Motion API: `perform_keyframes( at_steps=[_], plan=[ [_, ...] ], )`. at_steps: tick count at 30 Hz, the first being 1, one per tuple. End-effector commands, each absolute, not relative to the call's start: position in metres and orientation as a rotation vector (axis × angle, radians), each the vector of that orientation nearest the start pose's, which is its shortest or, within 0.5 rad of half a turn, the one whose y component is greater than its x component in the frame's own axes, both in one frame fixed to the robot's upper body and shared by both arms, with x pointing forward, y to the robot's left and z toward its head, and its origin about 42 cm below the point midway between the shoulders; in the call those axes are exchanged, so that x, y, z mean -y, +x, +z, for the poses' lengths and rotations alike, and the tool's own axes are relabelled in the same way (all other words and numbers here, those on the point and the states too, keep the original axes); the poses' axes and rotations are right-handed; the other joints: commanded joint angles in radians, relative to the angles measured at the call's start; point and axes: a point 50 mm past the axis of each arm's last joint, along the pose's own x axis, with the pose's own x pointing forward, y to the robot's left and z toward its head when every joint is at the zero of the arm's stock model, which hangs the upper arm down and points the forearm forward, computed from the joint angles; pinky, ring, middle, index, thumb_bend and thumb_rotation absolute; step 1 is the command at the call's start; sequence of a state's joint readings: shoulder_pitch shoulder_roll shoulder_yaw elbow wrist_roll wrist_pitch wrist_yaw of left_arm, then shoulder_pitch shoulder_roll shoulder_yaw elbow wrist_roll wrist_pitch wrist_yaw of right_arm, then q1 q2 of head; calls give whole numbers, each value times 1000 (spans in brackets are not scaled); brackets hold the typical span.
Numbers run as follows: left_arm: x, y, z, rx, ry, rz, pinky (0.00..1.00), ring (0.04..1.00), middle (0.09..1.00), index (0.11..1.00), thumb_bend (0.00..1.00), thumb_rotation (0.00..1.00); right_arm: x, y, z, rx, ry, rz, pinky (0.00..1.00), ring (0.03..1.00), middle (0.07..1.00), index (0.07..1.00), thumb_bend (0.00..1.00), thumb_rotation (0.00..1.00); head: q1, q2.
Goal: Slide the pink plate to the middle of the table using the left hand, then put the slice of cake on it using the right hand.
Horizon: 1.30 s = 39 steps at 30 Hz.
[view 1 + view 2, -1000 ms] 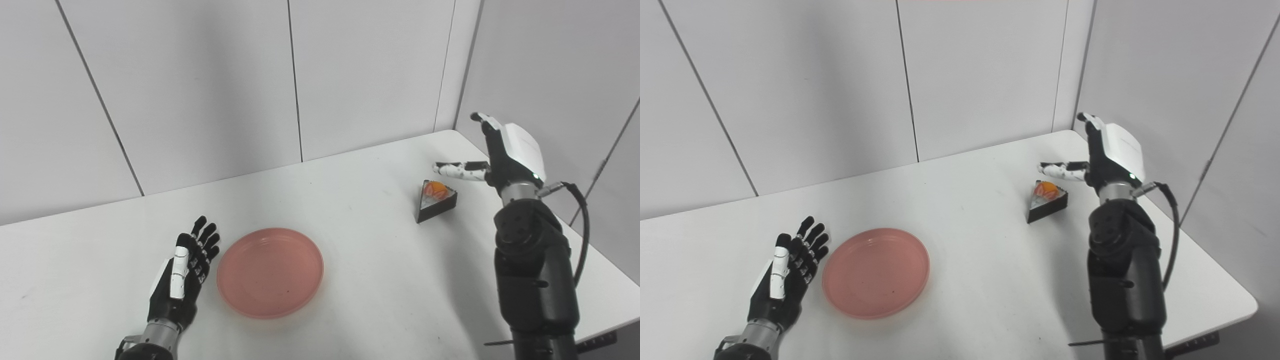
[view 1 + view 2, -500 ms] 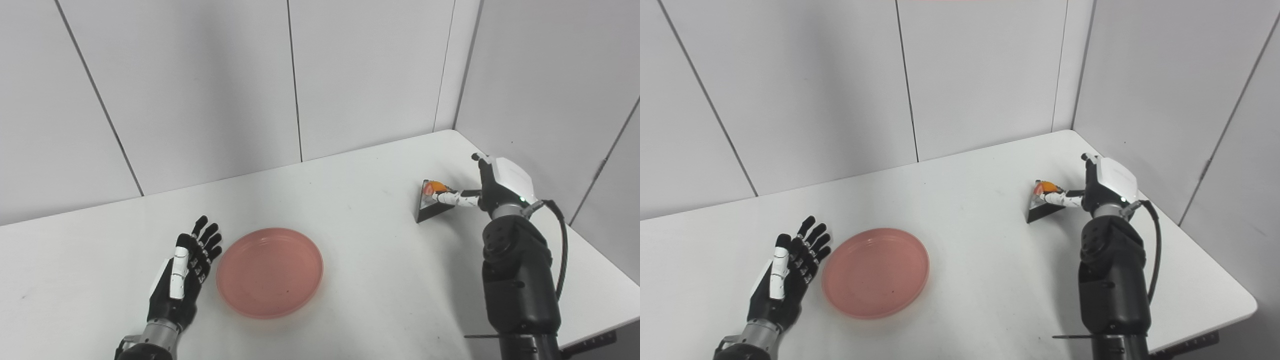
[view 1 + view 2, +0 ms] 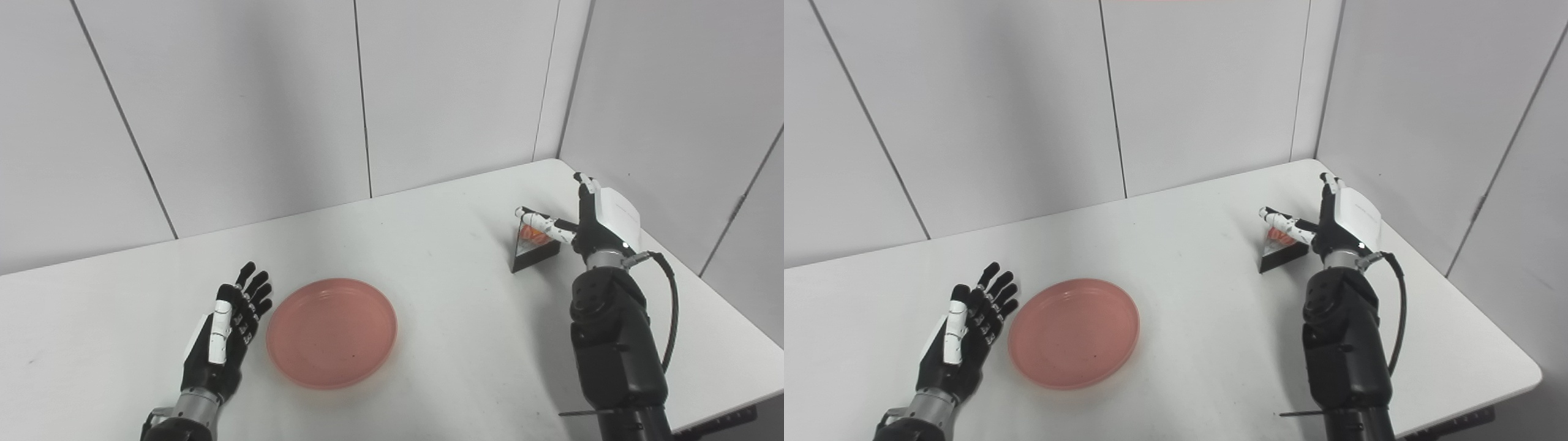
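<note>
The pink plate (image 3: 331,332) lies flat on the white table (image 3: 465,367), left of the middle. My left hand (image 3: 226,334) rests open on the table just left of the plate's rim, fingers pointing away from me. The cake slice (image 3: 531,256), a dark-sided wedge with orange topping, stands at the far right. My right hand (image 3: 597,217) is just to the right of it, open, with its thumb (image 3: 542,223) stretched across the top of the slice. The other fingers stand upright to the slice's right. I cannot tell whether they touch it.
Grey panel walls close the table at the back and on the right, close behind the right hand. The table's right edge (image 3: 1513,349) runs near the right arm (image 3: 612,343).
The right hand dropped from above the cake to its level, and its thumb now lies over the slice's top. Left hand, plate and cake have stayed in place.
</note>
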State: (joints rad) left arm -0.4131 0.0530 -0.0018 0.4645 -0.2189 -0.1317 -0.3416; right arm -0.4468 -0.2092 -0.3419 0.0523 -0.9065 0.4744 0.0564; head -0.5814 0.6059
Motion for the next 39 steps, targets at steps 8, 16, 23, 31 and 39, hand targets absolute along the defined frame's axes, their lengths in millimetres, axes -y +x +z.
perform_keyframes(
  at_steps=[8,16,23,31,39],
  plan=[
    [-187,399,103,80,-132,-414,975,963,954,960,826,1000,355,412,248,-127,-895,-608,815,930,958,920,835,699,10,2],
    [-186,397,104,84,-122,-417,960,958,953,960,830,1000,352,425,232,-185,-936,-563,769,917,947,910,847,604,17,11],
    [-187,397,100,85,-114,-419,971,966,960,969,842,1000,350,432,223,-215,-945,-544,772,924,953,912,845,542,20,14],
    [-184,395,102,90,-115,-420,951,955,950,958,832,1000,353,435,212,-252,-960,-547,755,919,953,912,810,432,24,19],
    [-183,394,101,95,-107,-419,959,958,954,961,822,1000,360,437,205,-263,-967,-551,591,750,871,835,738,179,29,20]
  ],
)
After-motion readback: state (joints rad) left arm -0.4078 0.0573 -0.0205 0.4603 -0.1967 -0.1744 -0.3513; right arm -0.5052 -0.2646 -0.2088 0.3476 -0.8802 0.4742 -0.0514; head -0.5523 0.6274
